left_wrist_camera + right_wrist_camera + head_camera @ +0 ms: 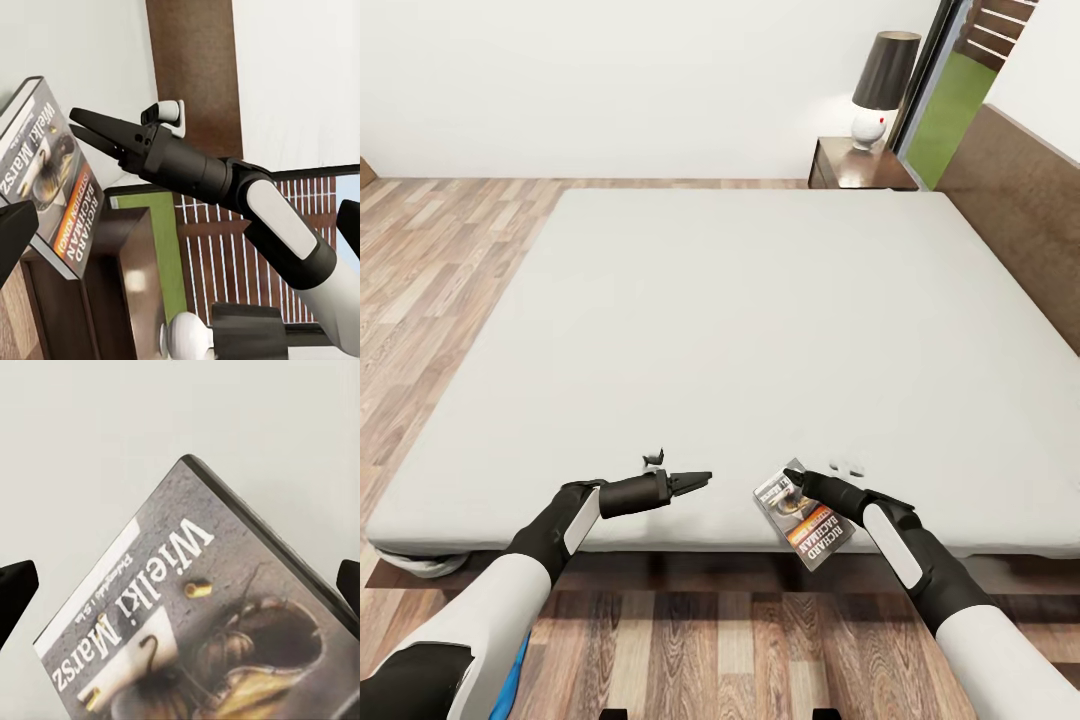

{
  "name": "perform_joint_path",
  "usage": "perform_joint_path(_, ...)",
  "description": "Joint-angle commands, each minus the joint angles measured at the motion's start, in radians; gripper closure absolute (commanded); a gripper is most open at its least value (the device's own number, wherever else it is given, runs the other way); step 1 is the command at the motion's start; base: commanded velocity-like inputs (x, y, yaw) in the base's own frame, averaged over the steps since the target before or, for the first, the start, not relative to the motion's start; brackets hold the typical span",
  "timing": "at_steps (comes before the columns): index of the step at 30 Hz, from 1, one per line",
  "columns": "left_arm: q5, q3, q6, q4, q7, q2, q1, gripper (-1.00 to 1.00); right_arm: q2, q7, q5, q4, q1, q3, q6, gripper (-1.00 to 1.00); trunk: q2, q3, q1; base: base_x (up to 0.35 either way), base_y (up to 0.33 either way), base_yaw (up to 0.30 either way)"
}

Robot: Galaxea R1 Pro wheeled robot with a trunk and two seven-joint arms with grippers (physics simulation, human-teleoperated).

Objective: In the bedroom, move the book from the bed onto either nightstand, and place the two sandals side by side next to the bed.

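The book (pixel 807 520) has a dark grey cover with an orange band and lies at the front edge of the bed's mattress (pixel 760 330). My right gripper (pixel 795 478) hovers just over the book's far end, pointing down at it and open. In the right wrist view the cover (pixel 210 637) lies between the spread fingertips (pixel 16 589). The left wrist view has the book (pixel 49 172) to the left of the right gripper (pixel 75 124). My left gripper (pixel 700 483) is open and empty over the mattress, left of the book. A blue sandal (pixel 515 680) peeks out from behind my left arm on the floor.
The nightstand (pixel 860 165) stands at the bed's far right corner and carries a white lamp with a dark shade (pixel 880 85). The dark headboard (pixel 1020 210) runs along the right. Wood floor (pixel 430 270) lies left of the bed and in front of it.
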Motion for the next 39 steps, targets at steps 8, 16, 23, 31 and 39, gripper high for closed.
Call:
perform_joint_path(8, 0.007, -0.007, 0.009, 0.000, 0.001, 0.001, 0.000, -1.00, -0.001, 0.000, -0.002, -0.002, 0.000, 0.001, 0.003, -1.00, 0.000, -0.001, 0.000, 0.000, 0.000, 0.000)
perform_joint_path(16, 0.007, -0.007, 0.010, 0.000, 0.001, 0.001, 0.000, -1.00, -0.001, 0.000, -0.002, -0.002, -0.001, 0.001, 0.003, -1.00, 0.014, 0.006, -0.008, 0.000, 0.000, 0.000)
perform_joint_path(23, 0.007, -0.008, 0.010, 0.000, 0.001, 0.001, 0.000, -1.00, -0.001, 0.000, -0.002, -0.002, 0.000, 0.001, 0.003, -1.00, 0.063, 0.028, -0.035, 0.000, 0.000, 0.000)
perform_joint_path(31, 0.007, -0.008, 0.010, 0.000, 0.000, 0.001, 0.000, -1.00, -0.001, 0.000, -0.002, -0.003, 0.000, 0.001, 0.003, -1.00, 0.119, 0.053, -0.065, 0.000, 0.000, 0.000)
perform_joint_path(39, 0.007, -0.008, 0.010, 0.000, 0.003, 0.001, 0.000, -1.00, -0.001, 0.000, -0.001, -0.007, 0.000, 0.001, 0.003, -1.00, 0.175, 0.078, -0.096, 0.000, 0.000, 0.000)
